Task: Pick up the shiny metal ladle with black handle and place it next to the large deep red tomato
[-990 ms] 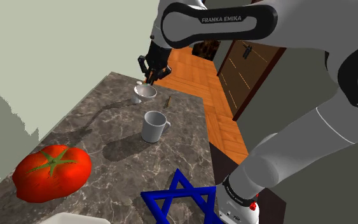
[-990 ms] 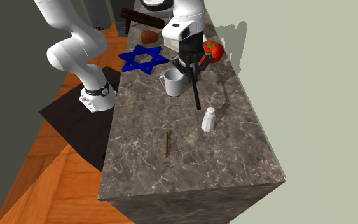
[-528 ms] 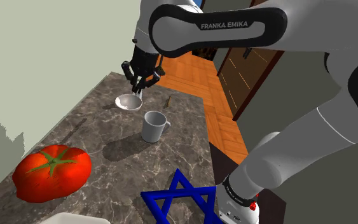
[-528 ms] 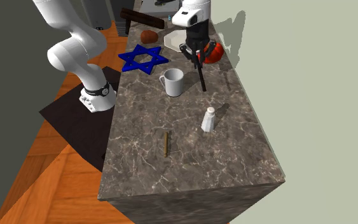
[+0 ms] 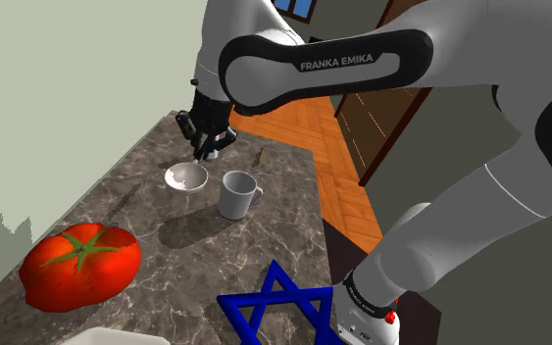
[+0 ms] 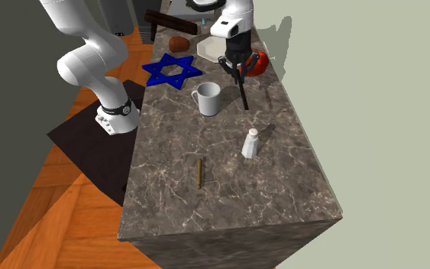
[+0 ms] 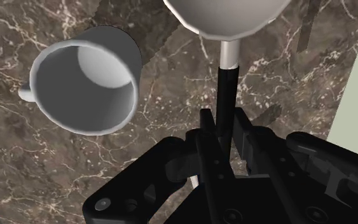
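One pincer [image 5: 208, 147] is clenched on the black handle of the ladle [image 5: 186, 177], whose pale bowl hangs just beyond its fingertips over the marble desk [image 5: 288, 186], with a white mug [image 5: 237, 194] near the pincer and the red tomato [image 5: 79, 263] well apart from it.

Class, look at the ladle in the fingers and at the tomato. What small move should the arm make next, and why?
Probably carry the ladle a short way along the counter toward the tomato, passing the mug on its wall side. The fingers clasp the black handle, so the grasp looks done, but the bowl hangs beside the mug, well short of the tomato.
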Action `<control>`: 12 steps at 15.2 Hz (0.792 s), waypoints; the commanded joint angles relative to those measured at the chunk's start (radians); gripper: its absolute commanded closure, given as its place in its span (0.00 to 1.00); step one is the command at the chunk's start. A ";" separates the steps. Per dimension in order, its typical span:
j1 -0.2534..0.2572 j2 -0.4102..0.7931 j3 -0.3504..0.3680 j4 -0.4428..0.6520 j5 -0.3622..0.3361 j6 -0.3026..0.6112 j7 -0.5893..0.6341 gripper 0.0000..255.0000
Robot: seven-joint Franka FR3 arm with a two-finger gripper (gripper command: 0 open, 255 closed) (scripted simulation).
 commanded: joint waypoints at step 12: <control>-0.006 0.076 0.017 -0.109 -0.044 0.177 0.042 1.00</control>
